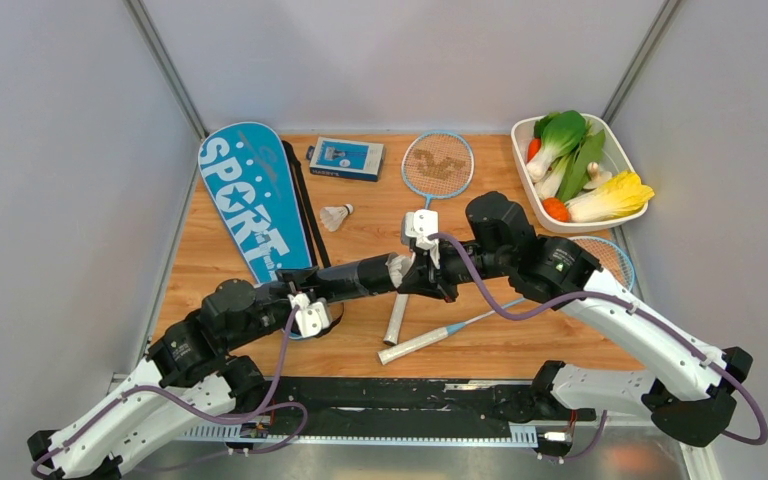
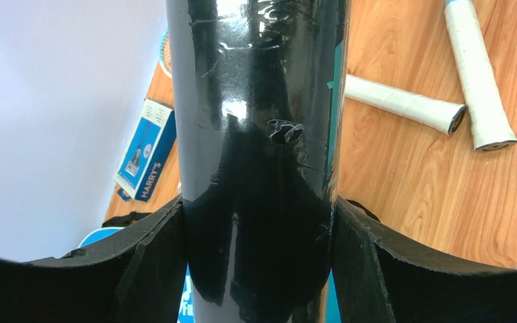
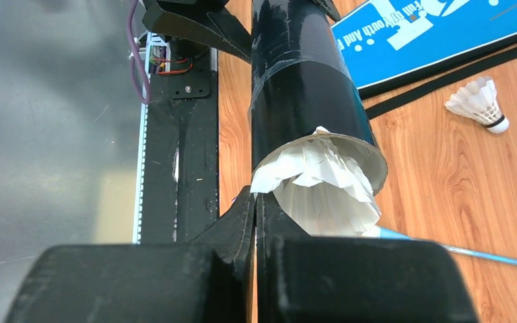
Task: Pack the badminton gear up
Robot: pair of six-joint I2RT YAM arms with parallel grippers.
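Left tool (image 2: 259, 242) is clamped round the black tube (image 2: 256, 101), one finger on each side, and holds it roughly level between the two arms. Right tool (image 3: 254, 208), its fingers pressed together, sits at the tube's open mouth against the feathers of a white shuttlecock (image 3: 323, 182) that sticks partly out. A loose shuttlecock (image 1: 337, 215) lies on the counter (image 1: 520, 345) just beside the blue SPORT cover (image 1: 255, 200) at the left. One racket (image 1: 438, 166) has its head toward the back. The other racket (image 1: 415, 345) lies with its handle near the front, and the two handle ends are close but apart.
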